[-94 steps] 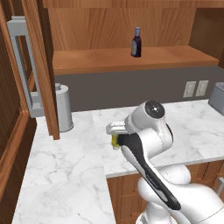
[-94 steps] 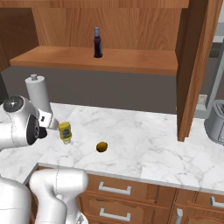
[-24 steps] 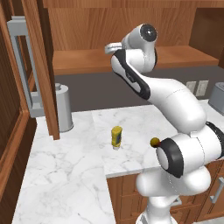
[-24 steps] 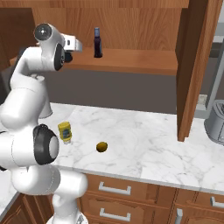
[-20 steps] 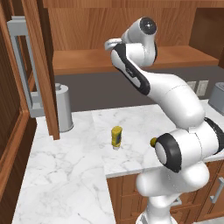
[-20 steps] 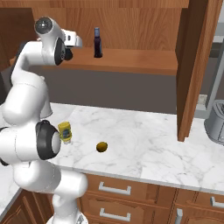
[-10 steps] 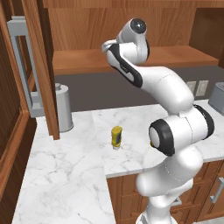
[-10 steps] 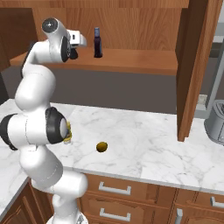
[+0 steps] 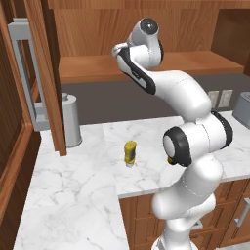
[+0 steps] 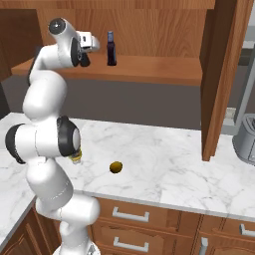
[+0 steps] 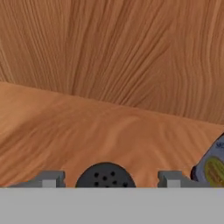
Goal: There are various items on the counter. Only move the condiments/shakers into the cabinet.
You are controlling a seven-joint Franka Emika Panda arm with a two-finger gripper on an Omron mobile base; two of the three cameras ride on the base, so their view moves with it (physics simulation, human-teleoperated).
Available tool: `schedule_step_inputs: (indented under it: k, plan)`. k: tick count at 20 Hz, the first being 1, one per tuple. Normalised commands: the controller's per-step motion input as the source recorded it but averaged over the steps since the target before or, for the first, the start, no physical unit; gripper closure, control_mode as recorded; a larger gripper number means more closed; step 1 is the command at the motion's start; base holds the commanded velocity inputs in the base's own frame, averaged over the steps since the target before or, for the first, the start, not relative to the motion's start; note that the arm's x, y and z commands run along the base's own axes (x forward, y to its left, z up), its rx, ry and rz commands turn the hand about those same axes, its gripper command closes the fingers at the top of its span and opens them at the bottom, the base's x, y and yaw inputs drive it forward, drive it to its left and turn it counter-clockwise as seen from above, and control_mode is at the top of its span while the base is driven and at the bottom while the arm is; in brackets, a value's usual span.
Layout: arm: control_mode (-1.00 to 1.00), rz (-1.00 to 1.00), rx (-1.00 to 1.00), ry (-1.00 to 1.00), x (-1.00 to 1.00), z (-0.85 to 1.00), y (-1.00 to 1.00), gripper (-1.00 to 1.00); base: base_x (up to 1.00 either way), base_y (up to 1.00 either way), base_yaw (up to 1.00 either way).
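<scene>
Dark bottle (image 10: 111, 48) already stands on the cabinet shelf (image 10: 164, 69); black shaker (image 11: 105, 176) sits between the gripper (image 11: 106, 178) fingers over that shelf, jaws apart around it, grip or release unclear. Yellow squeeze bottle (image 9: 130, 153) left on worktop (image 9: 78, 185); ball (image 10: 116, 167) stays

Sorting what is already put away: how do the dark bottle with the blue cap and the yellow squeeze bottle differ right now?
The dark bottle with the blue cap stands on the wooden cabinet shelf; the yellow squeeze bottle stands on the white marble counter. The dark bottle is near-black with a pale label; the squeeze bottle is yellow with a blue label. The dark bottle looks slimmer, the squeeze bottle squatter. Both stand upright, and nothing grips either.
</scene>
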Motion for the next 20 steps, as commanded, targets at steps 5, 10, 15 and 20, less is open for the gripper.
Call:
schedule_step_inputs:
  k: [5,10,15,20]
  plan:
    - [-1.0,0.0,-0.09,0.0,0.38,-0.22,0.0,-1.0,0.0,0.0,0.0]
    - [-1.0,0.0,-0.04,-0.05,-0.28,-0.11,0.0,-1.0,0.0,0.0,0.0]
    - [-1.0,-0.07,0.0,-0.15,-1.0,-0.27,0.02,-1.0,0.0,0.0,0.0]
    - [-1.0,-0.2,0.0,0.04,-1.0,-0.74,0.02,-1.0,0.0,0.0,0.0]
